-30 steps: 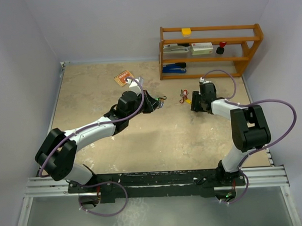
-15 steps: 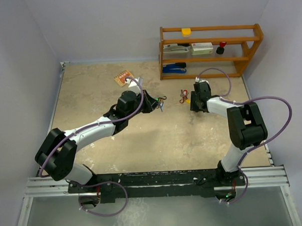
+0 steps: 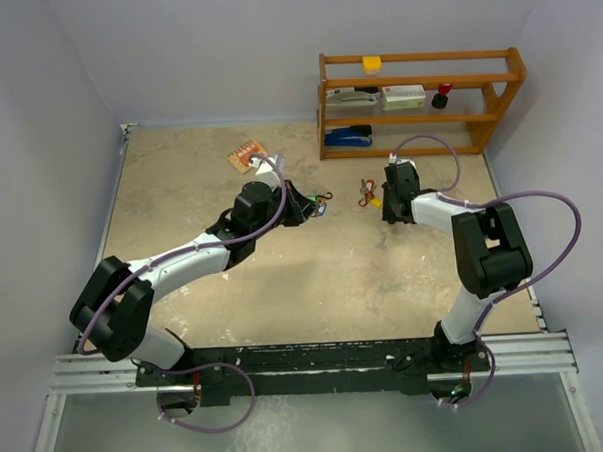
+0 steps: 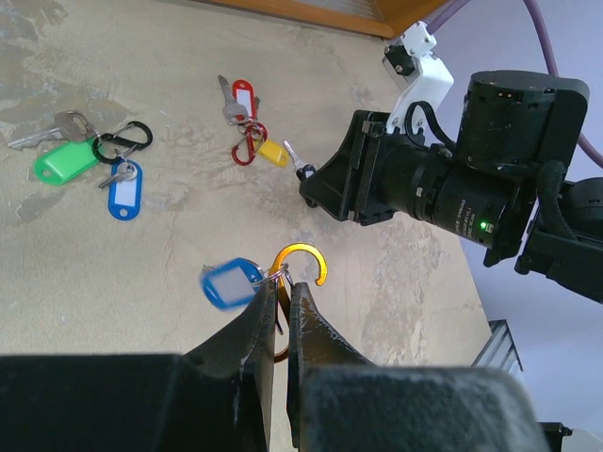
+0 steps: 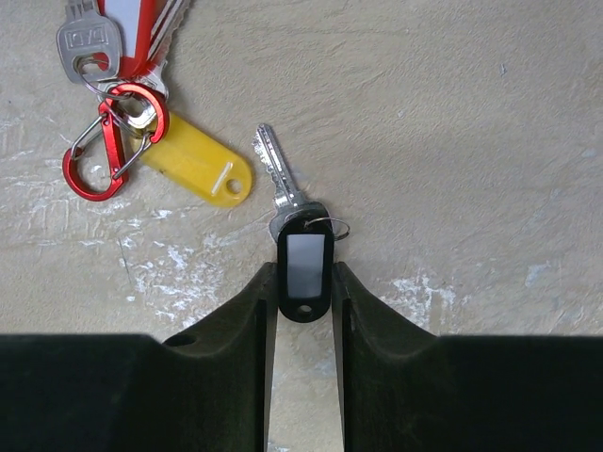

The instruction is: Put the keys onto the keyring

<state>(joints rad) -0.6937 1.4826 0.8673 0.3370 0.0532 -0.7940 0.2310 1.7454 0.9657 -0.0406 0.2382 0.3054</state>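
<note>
Two claws share the job: at lower centre, our left gripper pinches the gold ring, blue-tag key attached, its open end offered. Our right gripper straddles the black-tag key on the table; whether it grips, we cannot tell.

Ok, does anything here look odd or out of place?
Nothing looks spilled or damaged. The one odd spot: the blue tag hanging off the orange clip in the left gripper is blurred while all else is sharp, so it is probably swinging.
</note>
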